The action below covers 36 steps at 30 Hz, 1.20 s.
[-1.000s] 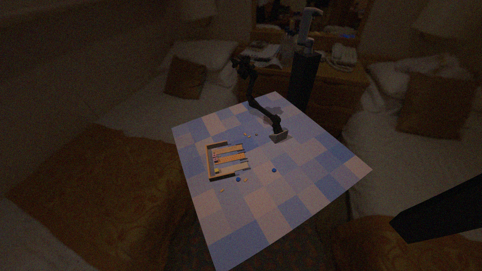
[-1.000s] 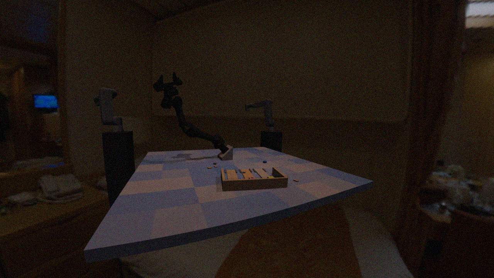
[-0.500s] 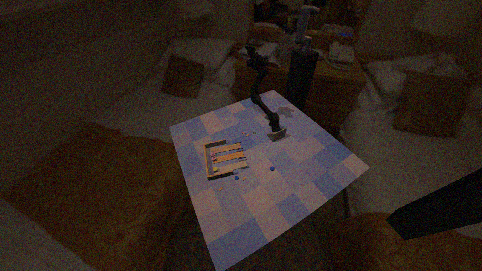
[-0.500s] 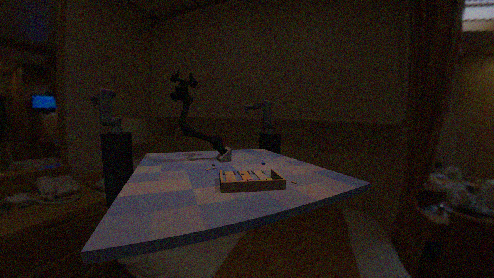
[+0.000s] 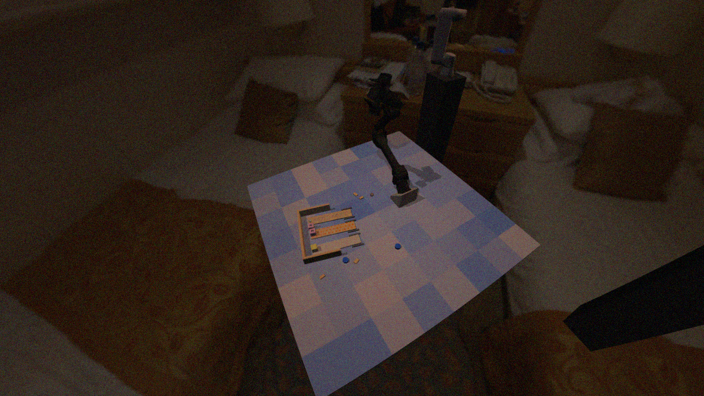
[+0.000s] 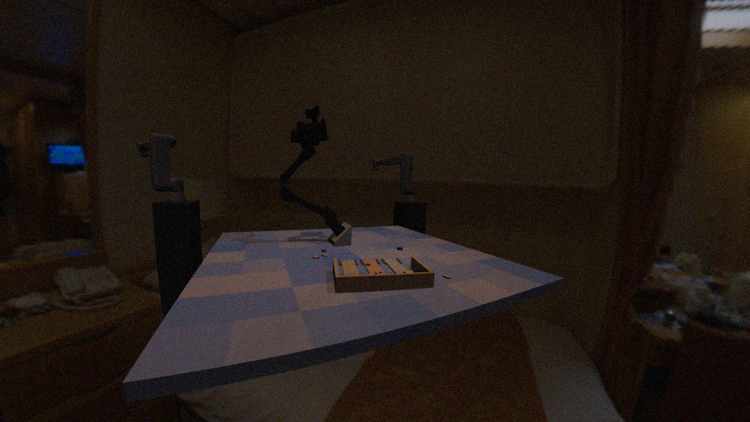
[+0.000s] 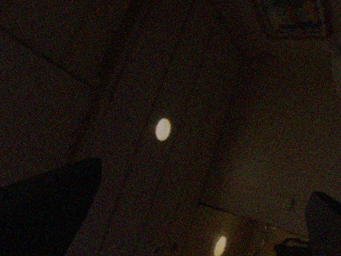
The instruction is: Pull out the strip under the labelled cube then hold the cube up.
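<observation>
Jaws [image 6: 313, 111] open, empty, raised high above surface [image 5: 433, 290], far from tray [image 5: 301, 235]. Labelled cube [image 5: 310, 227] on middle strip [image 5: 333, 228], at tray's 9 o'clock end; free ends toward 3 o'clock for pulling.

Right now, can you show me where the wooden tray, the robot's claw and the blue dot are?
tray [image 5: 301, 231], top view, orange side wall
gripper [image 6: 313, 112], exterior view, between raised fingers
blue dot [image 5: 397, 245], top view, its middle

Matt checkered table top [image 5: 384, 305]; wood-like tray [image 6: 382, 282]; matt dark arm [image 5: 389, 152].
</observation>
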{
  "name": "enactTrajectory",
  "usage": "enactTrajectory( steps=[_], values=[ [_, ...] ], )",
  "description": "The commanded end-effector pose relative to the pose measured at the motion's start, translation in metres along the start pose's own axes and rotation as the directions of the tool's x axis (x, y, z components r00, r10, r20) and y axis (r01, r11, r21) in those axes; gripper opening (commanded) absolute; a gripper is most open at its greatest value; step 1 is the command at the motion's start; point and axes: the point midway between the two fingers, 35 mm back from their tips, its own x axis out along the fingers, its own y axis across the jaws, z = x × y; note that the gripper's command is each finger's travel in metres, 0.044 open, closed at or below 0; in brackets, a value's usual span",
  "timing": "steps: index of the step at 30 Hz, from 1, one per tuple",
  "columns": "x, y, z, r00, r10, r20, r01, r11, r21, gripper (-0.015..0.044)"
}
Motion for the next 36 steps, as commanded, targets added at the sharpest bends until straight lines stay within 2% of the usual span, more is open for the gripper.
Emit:
enactTrajectory(
  steps=[1,7,15,21,27,30,36],
  values=[
    [0.018,-0.045,-0.032,0.996,-0.094,-0.009,0.089,0.966,-0.243,0.04],
    [0.038,-0.132,-0.067,0.961,-0.275,-0.001,0.226,0.792,-0.568,0.04],
    [0.039,-0.266,-0.084,0.841,-0.538,0.057,0.316,0.405,-0.858,0.04],
    [0.013,-0.367,-0.076,0.683,-0.719,0.129,0.271,0.085,-0.959,0.04],
    [-0.038,-0.457,-0.055,0.467,-0.858,0.214,0.123,-0.176,-0.977,0.04],
    [-0.054,-0.476,-0.049,0.407,-0.883,0.234,0.075,-0.223,-0.972,0.04],
    [-0.054,-0.476,-0.049,0.407,-0.883,0.234,0.075,-0.223,-0.972,0.04]
  ],
)
